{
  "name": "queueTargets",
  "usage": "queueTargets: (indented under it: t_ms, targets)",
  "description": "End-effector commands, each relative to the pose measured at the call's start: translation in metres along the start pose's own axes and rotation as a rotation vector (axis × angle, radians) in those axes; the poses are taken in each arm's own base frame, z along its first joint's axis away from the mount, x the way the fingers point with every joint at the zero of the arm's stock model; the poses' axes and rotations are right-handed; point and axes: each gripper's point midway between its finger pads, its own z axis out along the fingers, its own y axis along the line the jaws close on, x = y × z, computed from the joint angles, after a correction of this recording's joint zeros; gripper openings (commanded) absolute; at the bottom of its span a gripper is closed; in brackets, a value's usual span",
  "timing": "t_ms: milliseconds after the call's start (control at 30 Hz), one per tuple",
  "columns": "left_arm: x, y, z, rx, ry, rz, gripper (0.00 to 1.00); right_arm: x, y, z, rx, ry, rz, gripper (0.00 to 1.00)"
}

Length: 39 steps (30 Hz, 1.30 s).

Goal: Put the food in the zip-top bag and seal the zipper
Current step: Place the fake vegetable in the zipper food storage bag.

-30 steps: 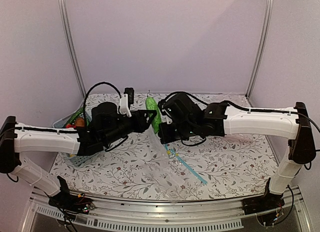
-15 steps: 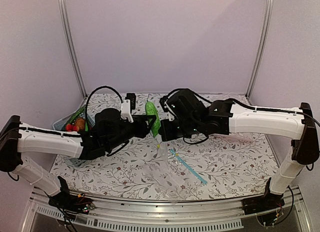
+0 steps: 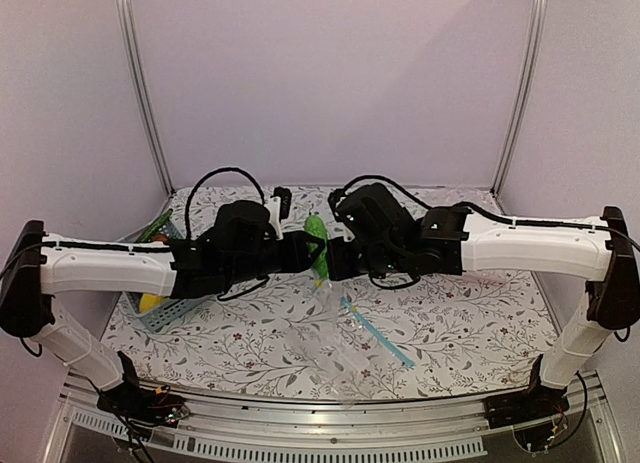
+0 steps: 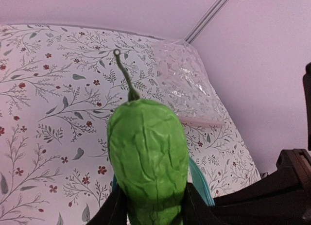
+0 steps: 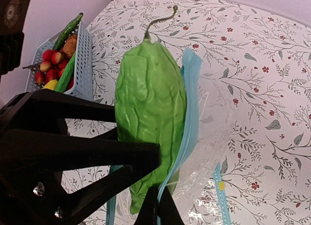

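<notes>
The left pincer (image 4: 153,208) clamps the green toy gourd (image 5: 149,113) in mid-air, its stem pointing away from both arms. Its long axis lies along the zipper (image 5: 187,113), which the right pincer (image 5: 156,205) pinches, with the mouth of the zip-top bag (image 5: 216,132) just beside it.

The table (image 3: 470,333) is covered with a white cloth printed with grey leafy sprigs and small red flowers. At its left edge stands a pale mesh basket (image 5: 83,64), holding red berries (image 5: 51,57), a long dark-green vegetable (image 5: 70,28), an orange-brown piece (image 5: 70,45) and a yellow piece (image 5: 50,84). Near the middle front a large clear bag (image 3: 325,355) hangs open from the right pincer, its blue strip (image 3: 378,335) running diagonally toward the near right. Toward the far right corner a crumpled clear bag (image 4: 187,81) lies on the cloth, its pink strip (image 4: 201,121) along the nearer edge, well apart from the basket
</notes>
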Motion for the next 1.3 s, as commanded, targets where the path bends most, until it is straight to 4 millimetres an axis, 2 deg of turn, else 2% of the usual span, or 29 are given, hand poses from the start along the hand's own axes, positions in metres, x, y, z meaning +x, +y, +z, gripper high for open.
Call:
queueTargets:
  t_ms: [0, 100, 333, 500, 600, 767, 1033, 1267]
  targets:
    - [0.031, -0.008, 0.004, 0.020, 0.186, -0.050, 0.32, -0.013, -0.013, -0.002, 0.064, -0.083, -0.023, 0.00]
    - [0.042, -0.009, 0.004, 0.019, 0.253, -0.057, 0.32, -0.013, -0.016, -0.002, 0.073, -0.091, -0.032, 0.00]
    - [0.053, -0.015, 0.004, 0.034, 0.355, -0.092, 0.32, -0.013, -0.017, 0.001, 0.084, -0.101, -0.035, 0.00]
    - [0.057, -0.015, 0.003, 0.036, 0.403, -0.104, 0.38, -0.012, -0.017, 0.004, 0.085, -0.100, -0.038, 0.00]
    - [0.057, -0.013, 0.002, 0.032, 0.403, -0.100, 0.46, -0.012, -0.016, 0.004, 0.082, -0.099, -0.038, 0.00]
    - [0.050, -0.012, 0.000, 0.031, 0.388, -0.099, 0.61, -0.010, -0.016, 0.006, 0.078, -0.092, -0.037, 0.00]
    - [0.024, -0.015, -0.008, 0.041, 0.317, -0.067, 0.68, -0.005, -0.021, 0.008, 0.096, -0.086, -0.034, 0.00]
    - [-0.004, -0.007, -0.036, 0.006, 0.244, -0.028, 0.73, 0.004, -0.032, 0.015, 0.109, -0.056, 0.025, 0.00]
